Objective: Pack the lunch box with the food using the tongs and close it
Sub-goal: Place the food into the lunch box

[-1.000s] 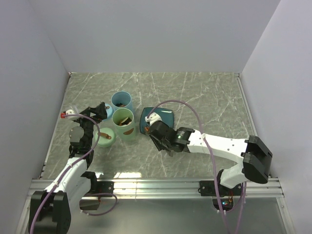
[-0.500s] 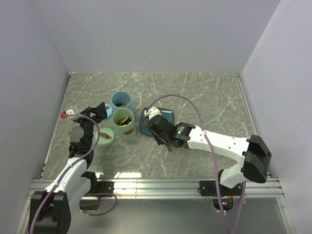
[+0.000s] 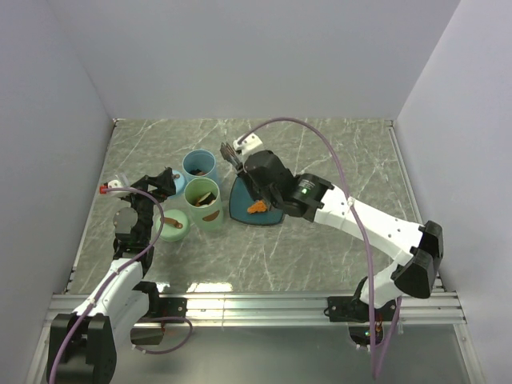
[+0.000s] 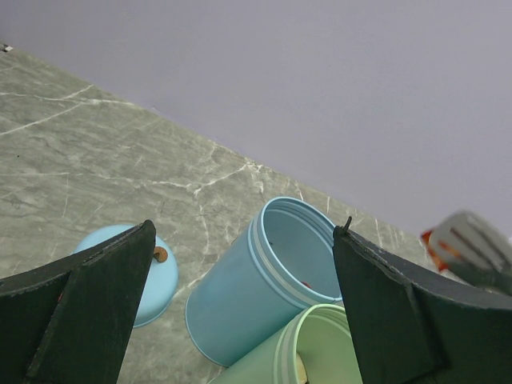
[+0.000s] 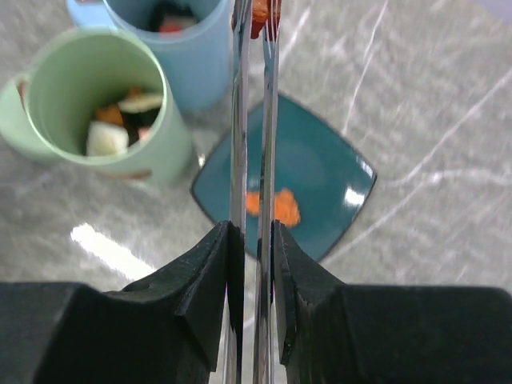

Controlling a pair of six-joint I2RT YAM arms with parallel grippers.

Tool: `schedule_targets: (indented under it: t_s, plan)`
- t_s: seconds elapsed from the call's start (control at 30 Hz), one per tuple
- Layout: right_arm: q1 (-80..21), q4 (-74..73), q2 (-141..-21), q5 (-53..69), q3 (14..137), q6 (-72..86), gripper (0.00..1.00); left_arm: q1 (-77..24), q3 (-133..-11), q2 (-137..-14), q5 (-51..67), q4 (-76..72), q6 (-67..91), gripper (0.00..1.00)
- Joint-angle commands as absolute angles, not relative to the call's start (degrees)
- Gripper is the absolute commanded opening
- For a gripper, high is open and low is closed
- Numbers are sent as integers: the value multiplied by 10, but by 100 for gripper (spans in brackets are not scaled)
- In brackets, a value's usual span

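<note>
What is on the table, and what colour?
blue cup: one, light blue, left of the plate
green cup: one, light green, in front of the blue cup
food pieces: several, white, orange and dark, inside the green cup
blue lid: one, light blue, left of the cups
green lid: one, light green, left of the green cup
plate: one, teal, square, right of the cups
orange chunks: one or two, on the plate
tongs: one, silver, pinching an orange piece near the blue cup
table: one, grey marble
left gripper: black, open, by the lids
right gripper: black, shut on the tongs
</note>
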State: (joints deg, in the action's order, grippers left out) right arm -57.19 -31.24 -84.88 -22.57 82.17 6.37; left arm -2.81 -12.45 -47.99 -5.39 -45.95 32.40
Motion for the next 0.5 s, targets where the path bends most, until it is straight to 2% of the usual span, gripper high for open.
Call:
schedule_targets:
  t_s: [0.0, 0.27, 0.47]
  plan:
    - [-563, -284, -881, -208, 884, 18, 27, -25, -132, -475, -54, -475, 327, 100]
    - [-554, -293, -968, -171, 964, 5, 27, -25, -132, -475, -56, -476, 327, 99]
    - [-548, -289, -990, -152, 985, -10, 29, -25, -133, -477, -56, -477, 326, 99]
